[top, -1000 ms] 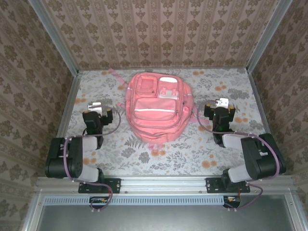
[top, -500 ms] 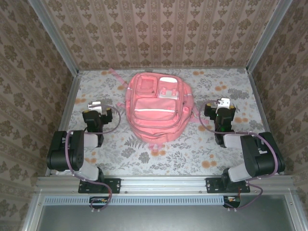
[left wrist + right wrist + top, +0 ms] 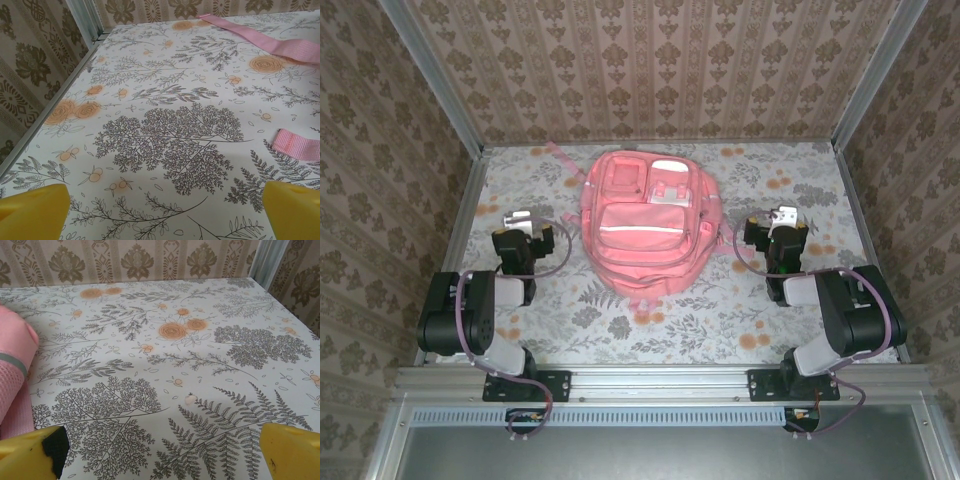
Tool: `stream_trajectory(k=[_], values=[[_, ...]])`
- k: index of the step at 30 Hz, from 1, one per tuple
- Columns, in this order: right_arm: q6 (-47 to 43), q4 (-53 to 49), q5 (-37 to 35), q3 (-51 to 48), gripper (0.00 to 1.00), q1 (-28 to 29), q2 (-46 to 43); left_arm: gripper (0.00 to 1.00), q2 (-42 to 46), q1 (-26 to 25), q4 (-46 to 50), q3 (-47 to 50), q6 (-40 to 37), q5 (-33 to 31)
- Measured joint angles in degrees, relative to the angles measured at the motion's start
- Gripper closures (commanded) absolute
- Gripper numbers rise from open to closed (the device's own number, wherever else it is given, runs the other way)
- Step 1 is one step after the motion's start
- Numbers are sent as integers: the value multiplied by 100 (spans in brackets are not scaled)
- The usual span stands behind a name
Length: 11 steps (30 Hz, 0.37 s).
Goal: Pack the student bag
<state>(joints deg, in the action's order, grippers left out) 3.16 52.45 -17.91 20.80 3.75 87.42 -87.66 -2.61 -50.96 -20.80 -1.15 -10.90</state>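
Both arms have shifted a little. The bag [image 3: 645,225] lies flat by the table's [image 3: 720,300] far edge. The left gripper [image 3: 517,217] and right gripper [image 3: 783,213] wait beside it, wide open and empty, ready to reach.

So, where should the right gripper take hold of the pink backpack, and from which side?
Probably the soft side edge of the pink backpack, coming in low from the robot's right. The backpack lies flat, front up, and is far too wide for the jaws, but this fabric edge faces the open right gripper and looks loose enough to pinch.

Right wrist view crops the student bag [image 3: 15,345]
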Motion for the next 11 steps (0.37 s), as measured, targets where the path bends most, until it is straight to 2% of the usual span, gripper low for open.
stream_trajectory(k=[11], values=[[2, -33, 9, 4, 0, 0, 0, 0, -4, 2, 39, -24, 0, 0]])
